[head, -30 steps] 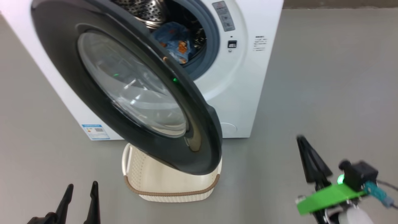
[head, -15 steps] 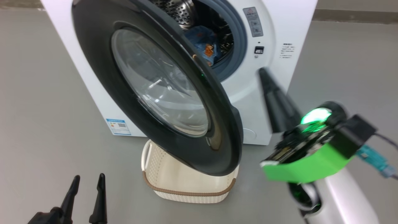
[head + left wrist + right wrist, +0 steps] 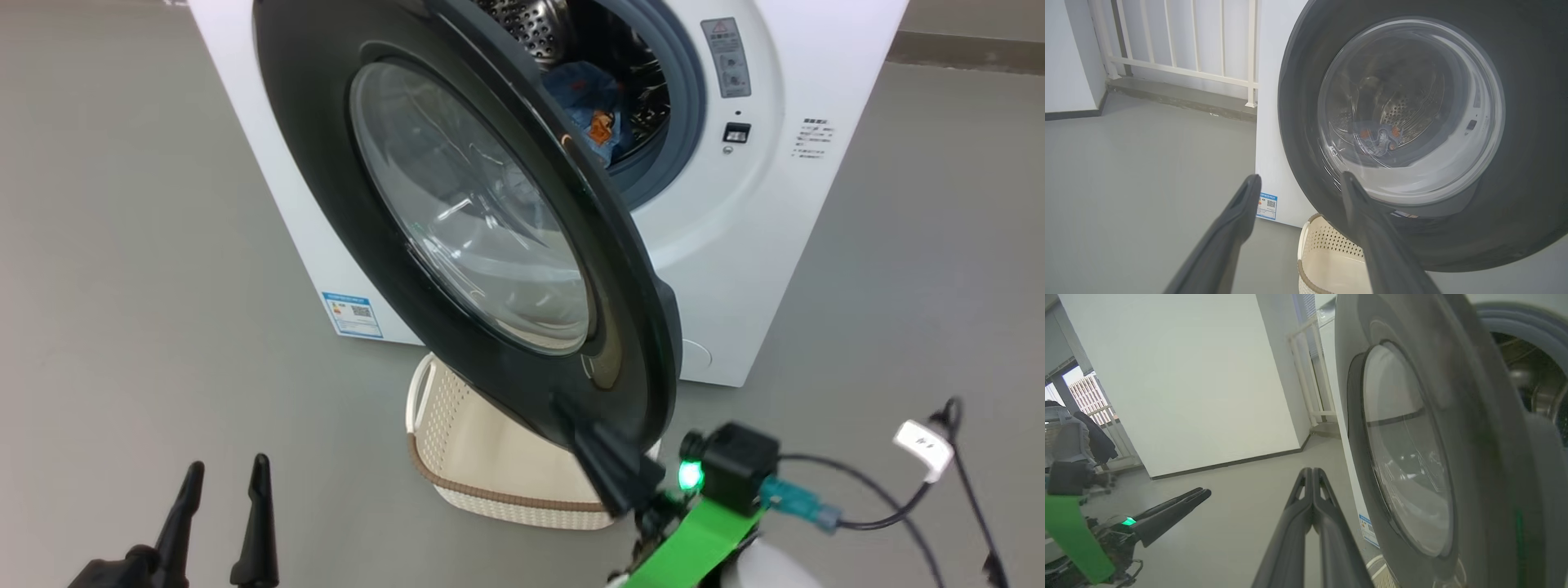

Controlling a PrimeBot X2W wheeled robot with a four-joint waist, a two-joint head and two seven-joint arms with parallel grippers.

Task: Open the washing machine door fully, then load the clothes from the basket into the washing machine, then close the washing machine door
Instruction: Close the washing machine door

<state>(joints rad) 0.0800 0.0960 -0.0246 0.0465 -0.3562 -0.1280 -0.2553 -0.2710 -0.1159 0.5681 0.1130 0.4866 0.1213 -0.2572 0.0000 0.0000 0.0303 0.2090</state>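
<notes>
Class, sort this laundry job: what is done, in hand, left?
Done: light blue printed clothes lie inside the white washing machine; the cream perforated basket looks empty where visible. In hand: the shut right gripper sits by the outer face of the black-rimmed glass door. Left: closing that open door.

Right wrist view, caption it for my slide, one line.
Shut right pincer beside the outer face of the open washing machine door, drum visible behind its edge.
</notes>
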